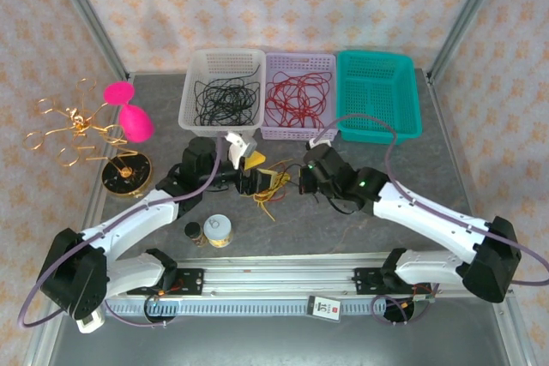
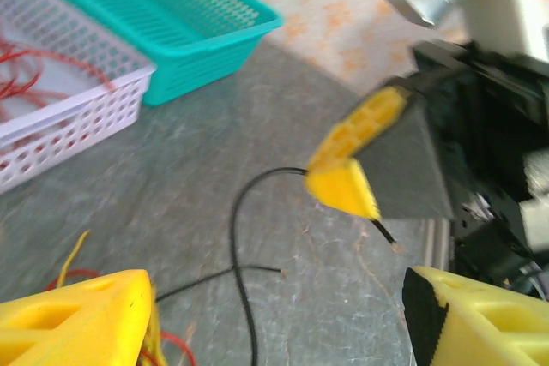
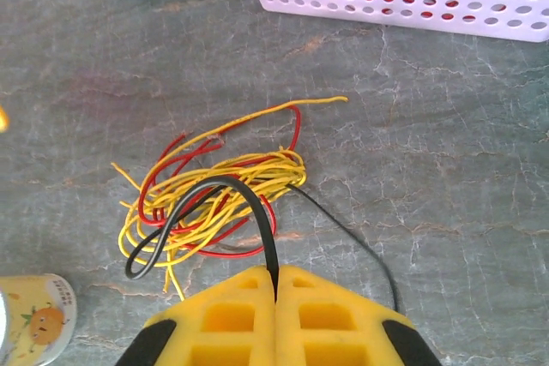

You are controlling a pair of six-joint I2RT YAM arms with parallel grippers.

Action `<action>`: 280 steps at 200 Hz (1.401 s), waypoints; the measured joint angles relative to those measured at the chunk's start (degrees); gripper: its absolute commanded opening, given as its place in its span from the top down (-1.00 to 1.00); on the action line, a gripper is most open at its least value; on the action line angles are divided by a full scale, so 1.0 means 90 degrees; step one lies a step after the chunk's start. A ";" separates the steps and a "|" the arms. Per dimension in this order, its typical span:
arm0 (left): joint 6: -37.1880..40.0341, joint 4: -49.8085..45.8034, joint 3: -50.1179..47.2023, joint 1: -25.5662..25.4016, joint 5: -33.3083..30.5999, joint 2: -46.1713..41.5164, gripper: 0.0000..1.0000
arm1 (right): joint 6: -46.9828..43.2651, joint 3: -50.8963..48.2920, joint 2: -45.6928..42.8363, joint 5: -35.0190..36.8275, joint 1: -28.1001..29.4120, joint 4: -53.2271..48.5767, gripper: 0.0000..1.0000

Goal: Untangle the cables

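Note:
The cables (image 3: 214,195) lie as a loose tangle of yellow, red and black strands on the grey table, between the two grippers in the top view (image 1: 273,184). My right gripper (image 3: 274,285) is shut on a black cable (image 3: 257,212) that arches up out of the tangle. Its yellow tip (image 2: 343,186) holds the same black cable (image 2: 236,237) in the left wrist view. My left gripper (image 2: 279,323) stands open just left of the tangle (image 1: 257,176). The black cable runs between its fingers (image 2: 77,319) without touching them.
At the back stand a white basket (image 1: 190,96) of black cables, a lilac basket (image 1: 298,59) of red cables and a teal basket (image 1: 377,57). A gold wire ornament (image 1: 77,126) and a pink object (image 1: 129,113) sit far left. A small jar (image 1: 219,231) is near the front.

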 measured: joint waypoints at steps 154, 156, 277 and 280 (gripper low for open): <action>0.1168 0.2028 0.0644 -0.0041 0.0925 0.2676 1.00 | -0.0182 0.0471 -0.0238 -0.1265 -0.0282 0.0068 0.44; 0.1115 0.2096 0.0614 -0.0041 0.0874 0.2659 1.00 | -0.0182 0.0471 -0.0243 -0.1260 -0.0282 0.0073 0.35; -0.1843 0.3121 0.0265 0.0143 -0.0816 0.0930 1.00 | -0.0641 -0.2868 -0.0610 -0.3553 -0.1496 0.5382 -0.37; -0.1882 0.3096 0.0279 0.0138 -0.0828 0.0886 1.00 | -0.0665 -0.2905 -0.0505 -0.3602 -0.1467 0.5549 -0.37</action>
